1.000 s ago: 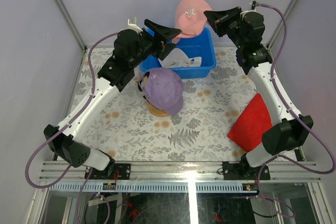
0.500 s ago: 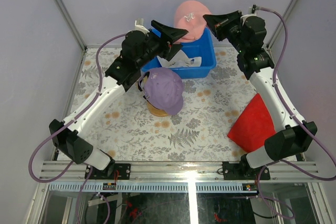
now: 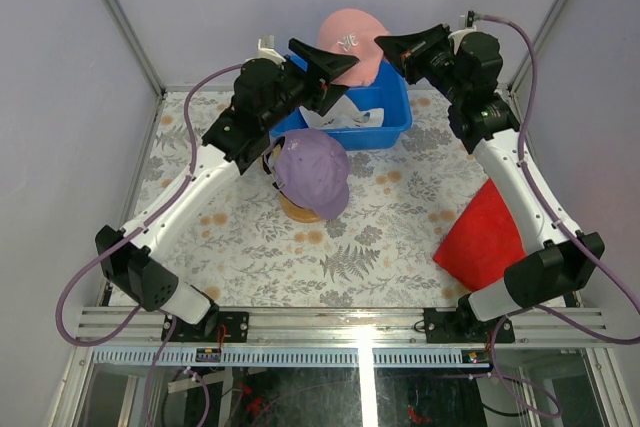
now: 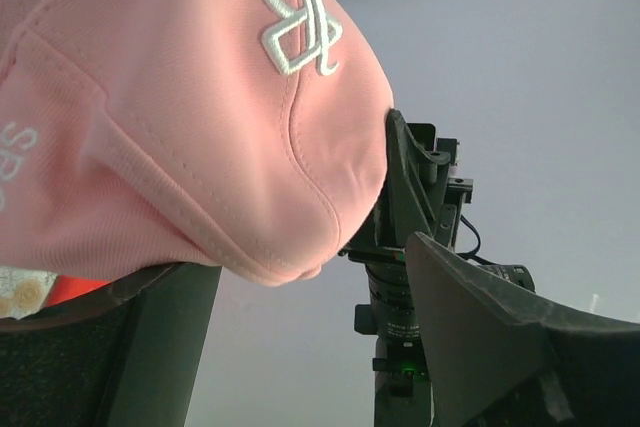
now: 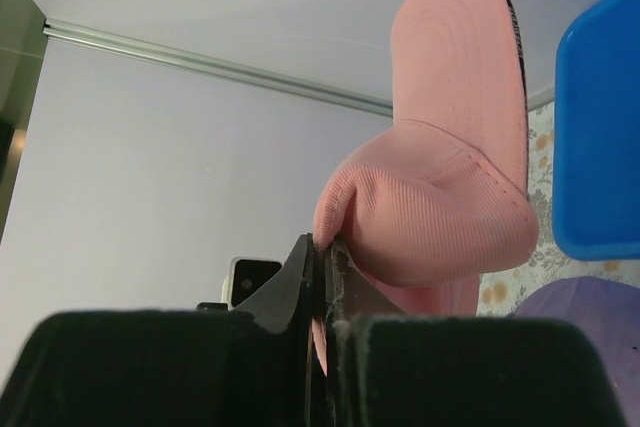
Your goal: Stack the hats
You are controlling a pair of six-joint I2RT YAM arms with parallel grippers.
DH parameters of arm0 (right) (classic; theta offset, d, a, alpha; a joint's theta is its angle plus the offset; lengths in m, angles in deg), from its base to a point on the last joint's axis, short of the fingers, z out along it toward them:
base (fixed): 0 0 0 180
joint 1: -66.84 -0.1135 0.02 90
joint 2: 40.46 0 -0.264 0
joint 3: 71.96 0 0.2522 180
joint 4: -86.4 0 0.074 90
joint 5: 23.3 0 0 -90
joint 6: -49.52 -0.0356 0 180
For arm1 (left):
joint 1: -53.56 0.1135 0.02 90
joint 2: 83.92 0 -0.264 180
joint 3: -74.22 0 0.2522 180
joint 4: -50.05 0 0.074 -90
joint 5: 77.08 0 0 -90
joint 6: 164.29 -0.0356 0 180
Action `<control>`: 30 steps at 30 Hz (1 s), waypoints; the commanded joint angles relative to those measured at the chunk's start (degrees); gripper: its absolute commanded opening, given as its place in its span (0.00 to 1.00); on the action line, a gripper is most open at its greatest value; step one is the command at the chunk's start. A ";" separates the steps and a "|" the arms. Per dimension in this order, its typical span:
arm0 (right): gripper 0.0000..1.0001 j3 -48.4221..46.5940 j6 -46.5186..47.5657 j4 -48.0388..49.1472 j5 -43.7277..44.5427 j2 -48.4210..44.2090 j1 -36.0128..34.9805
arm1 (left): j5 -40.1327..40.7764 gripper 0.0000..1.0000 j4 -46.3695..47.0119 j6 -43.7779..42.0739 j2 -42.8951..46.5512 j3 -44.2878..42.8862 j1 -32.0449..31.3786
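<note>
While soft pink fabric cap (image 3: 345, 32) hung above blue plastic bin (image 3: 388, 112), right gripper (image 5: 322, 247) pinched its fabric.
Left gripper (image 4: 300, 269) gaped wide under it.

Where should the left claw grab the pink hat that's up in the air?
Pinch the pink hat at its soft bottom rim, coming from the left, opposite where the right gripper clamps it. That rim hangs as a fold by the open left gripper and looks thin enough to pinch.

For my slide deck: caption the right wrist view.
Right hand pinching a fold of the pink cap beside the blue bin.
</note>
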 commanded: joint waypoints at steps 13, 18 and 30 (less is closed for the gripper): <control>0.01 0.34 2.36 -1.87 -7.24 -6.90 -0.50 | -4.71 0.11 5.39 -3.26 -0.42 1.19 5.65; 0.31 -5.31 17.22 -13.38 -7.07 -6.14 -0.46 | -21.52 0.06 12.60 -2.56 -4.00 1.15 10.99; 0.57 -16.13 46.85 -30.60 -24.68 -0.30 9.89 | -51.36 0.02 27.23 1.36 -11.97 -3.48 13.59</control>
